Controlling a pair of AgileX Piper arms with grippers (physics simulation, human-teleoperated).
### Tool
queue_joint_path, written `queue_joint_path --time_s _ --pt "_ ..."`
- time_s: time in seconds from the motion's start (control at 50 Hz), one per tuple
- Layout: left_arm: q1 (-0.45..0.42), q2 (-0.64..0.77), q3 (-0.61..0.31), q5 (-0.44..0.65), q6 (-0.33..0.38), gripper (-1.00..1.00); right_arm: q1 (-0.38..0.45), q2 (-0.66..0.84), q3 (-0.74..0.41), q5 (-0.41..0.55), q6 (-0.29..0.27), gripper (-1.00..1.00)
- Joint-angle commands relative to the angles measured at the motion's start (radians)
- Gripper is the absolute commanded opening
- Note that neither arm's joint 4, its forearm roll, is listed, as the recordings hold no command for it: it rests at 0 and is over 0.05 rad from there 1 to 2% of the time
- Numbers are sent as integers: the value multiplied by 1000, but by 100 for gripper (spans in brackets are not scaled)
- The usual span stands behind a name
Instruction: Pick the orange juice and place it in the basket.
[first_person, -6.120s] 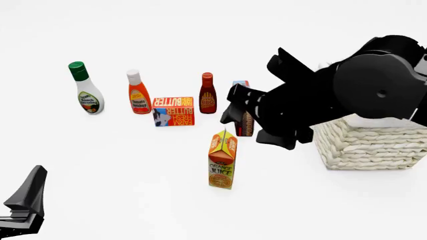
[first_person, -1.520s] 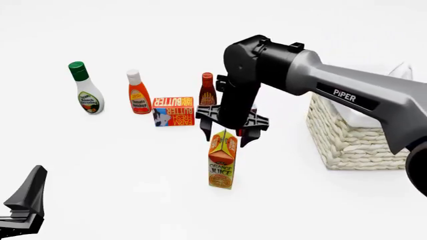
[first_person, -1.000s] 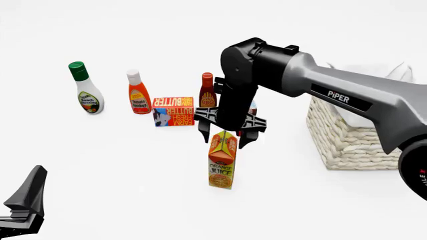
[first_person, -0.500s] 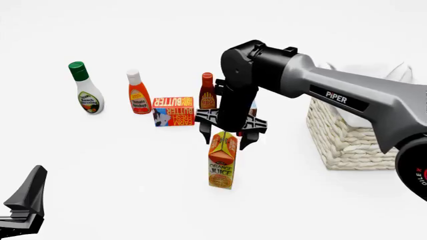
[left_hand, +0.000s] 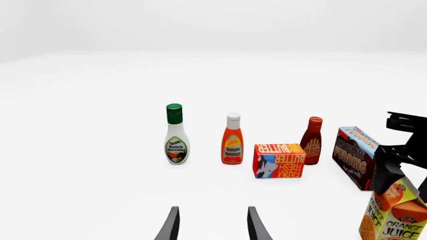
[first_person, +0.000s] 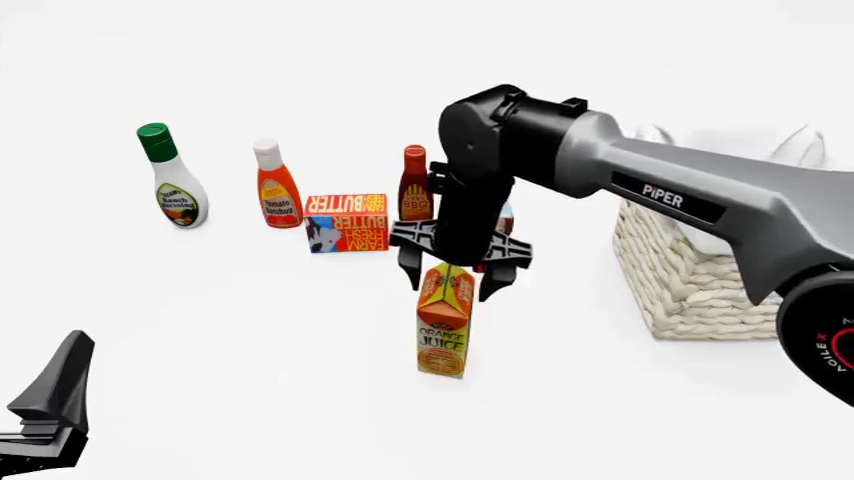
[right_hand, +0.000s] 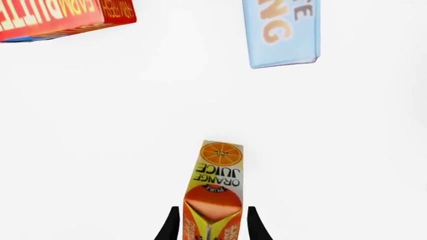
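To the right of our right tool (first_person: 451, 278) sits the basket (first_person: 694, 280), well apart from it; the juice carton (first_person: 445, 320) stands upright directly beneath, its peaked top between the spread fingers. We should sink further for more grip, then close squarely. Our left tool (left_hand: 211, 225) idles, fingers apart.

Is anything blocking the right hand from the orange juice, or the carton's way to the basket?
Nothing visible. The right hand is open, straddling the orange juice top; bare table lies between it and the basket.
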Motion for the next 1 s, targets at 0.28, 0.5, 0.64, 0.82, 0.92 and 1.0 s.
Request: queue_joint_path --time_s 0.28,0.5,0.64,0.82,0.92,1.0 --pt "-3 0 3 -2 0 100 7 24 -14 4 4 100" --pt "-3 0 3 -2 0 100 -9 33 -12 4 -15 100" --pt "-3 0 3 -2 0 100 -13 40 -14 4 -19 100" --pt "-3 0 3 -2 0 100 -38 49 -9 4 -46 100" --pt "-3 0 3 -2 0 100 -38 49 -9 4 -46 100" --pt "-3 0 3 -2 0 100 -38 49 -9 4 -46 100"
